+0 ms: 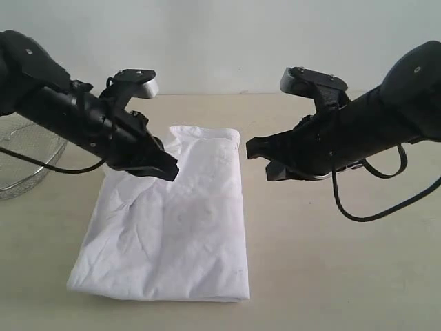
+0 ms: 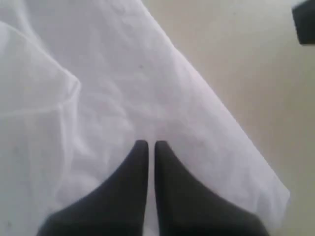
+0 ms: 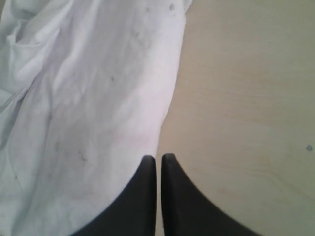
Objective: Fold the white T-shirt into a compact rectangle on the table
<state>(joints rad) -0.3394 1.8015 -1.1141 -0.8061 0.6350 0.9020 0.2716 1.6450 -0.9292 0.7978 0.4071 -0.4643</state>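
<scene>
On the counter (image 1: 331,262), a part-folded white shirt (image 1: 172,234) lies flat, its far corner rumpled.
A wire bowl (image 1: 21,172) sits far left; the left gripper (image 1: 169,169), tips together and empty, hangs over that corner and could snag one loose layer, pulling the fold open; the right gripper (image 1: 251,148), likewise together, hangs by the shirt's right edge and may pinch bare counter.

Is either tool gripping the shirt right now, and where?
Neither. The left tool and right tool are both shut on nothing; the white T-shirt lies on the table below them.
</scene>
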